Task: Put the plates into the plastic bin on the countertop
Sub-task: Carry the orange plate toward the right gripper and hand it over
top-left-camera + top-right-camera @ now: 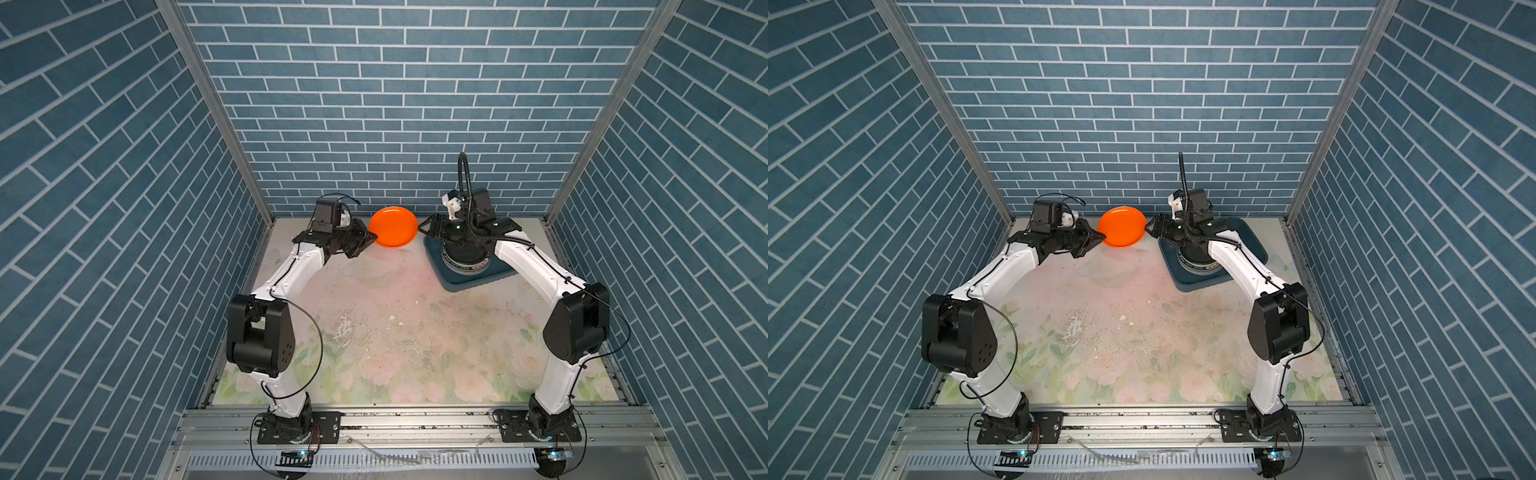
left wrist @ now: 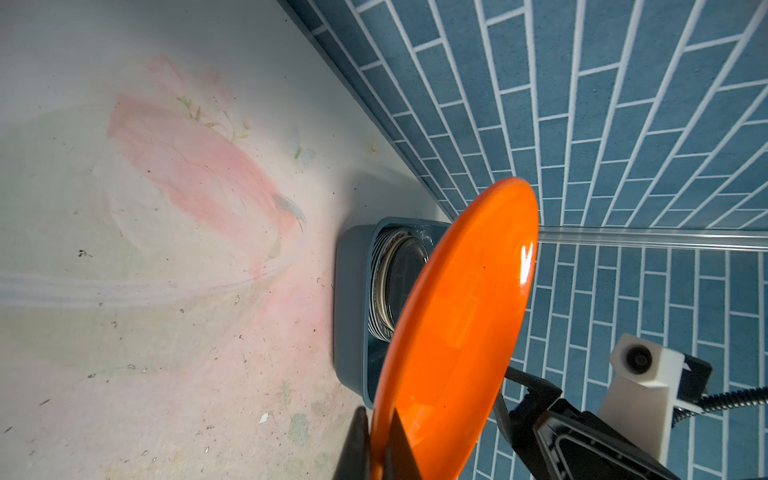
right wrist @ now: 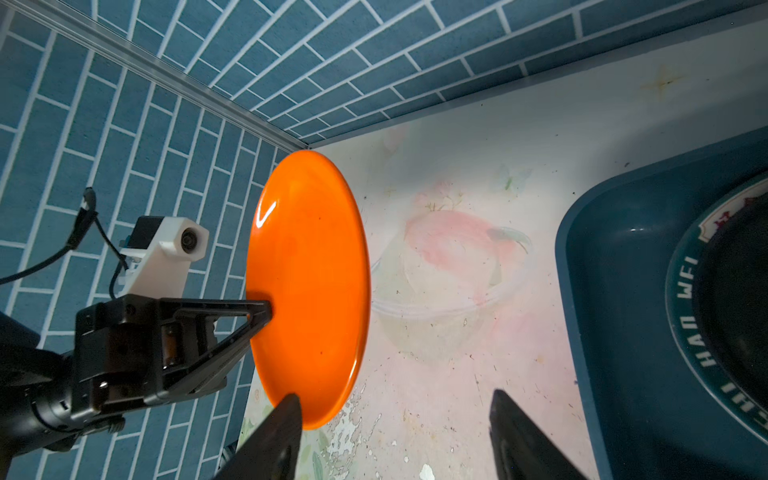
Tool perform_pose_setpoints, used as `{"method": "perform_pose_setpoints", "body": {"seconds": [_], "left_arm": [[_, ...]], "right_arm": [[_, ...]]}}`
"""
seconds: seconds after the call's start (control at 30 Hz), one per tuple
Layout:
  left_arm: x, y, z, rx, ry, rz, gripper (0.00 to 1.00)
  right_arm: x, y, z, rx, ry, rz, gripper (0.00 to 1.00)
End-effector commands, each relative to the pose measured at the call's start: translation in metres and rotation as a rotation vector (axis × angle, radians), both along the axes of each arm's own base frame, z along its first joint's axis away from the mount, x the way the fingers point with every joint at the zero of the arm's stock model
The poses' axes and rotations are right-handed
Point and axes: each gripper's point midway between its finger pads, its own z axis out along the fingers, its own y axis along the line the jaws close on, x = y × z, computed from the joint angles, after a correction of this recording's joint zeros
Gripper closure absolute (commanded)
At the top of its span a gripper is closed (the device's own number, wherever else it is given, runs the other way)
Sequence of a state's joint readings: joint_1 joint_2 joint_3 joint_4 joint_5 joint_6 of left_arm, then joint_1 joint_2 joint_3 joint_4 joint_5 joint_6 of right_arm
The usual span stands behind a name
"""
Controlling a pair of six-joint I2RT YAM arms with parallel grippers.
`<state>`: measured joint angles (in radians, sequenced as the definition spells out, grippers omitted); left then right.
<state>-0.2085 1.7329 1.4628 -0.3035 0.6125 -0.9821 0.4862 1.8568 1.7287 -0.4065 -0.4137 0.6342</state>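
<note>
**Left wrist view: orange plate [image 2: 457, 311] pinched at its rim**

Nearest, the flowered countertop [image 1: 374, 332] lies scuffed between the two arms. Farther back, the left gripper [image 2: 376, 442] is clamped on the plate's rim, one finger on each face. It holds the plate tilted and clear of the surface. In both top views the plate hangs between the two grippers, left of the bin [image 3: 602, 311]. The right gripper [image 3: 395, 399] stands wide open at the plate's opposite edge, gripping nothing. One finger [image 3: 286, 428] is just beside the rim and the other is well apart from it. Farthest, in the back right corner, the teal bin holds a stack of plates [image 3: 681, 299].
</note>
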Motion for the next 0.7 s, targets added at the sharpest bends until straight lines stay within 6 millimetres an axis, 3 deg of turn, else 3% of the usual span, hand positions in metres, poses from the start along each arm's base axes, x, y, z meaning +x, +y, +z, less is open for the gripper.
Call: {"method": "perform_pose_setpoints", "body": {"seconds": [0.0,0.1,0.33,0.67], "left_arm": [[-0.008,-0.008,0.024,-0.001,-0.05,-0.041,0.98],[-0.011,-0.011,0.029,-0.005,-0.061,-0.049,0.98],[-0.014,-0.012,0.036,-0.008,-0.082,-0.05,0.97],[-0.019,-0.019,0.046,-0.02,-0.112,-0.07,0.97]], "right_arm": [[0.001,0.002,0.022,0.033,-0.037,-0.024,0.31],[0.001,0.003,0.022,0.032,-0.031,-0.02,0.35],[0.0,0.007,0.019,0.034,-0.015,-0.018,0.55],[-0.005,0.015,0.016,0.034,-0.001,0.0,0.61]]}}
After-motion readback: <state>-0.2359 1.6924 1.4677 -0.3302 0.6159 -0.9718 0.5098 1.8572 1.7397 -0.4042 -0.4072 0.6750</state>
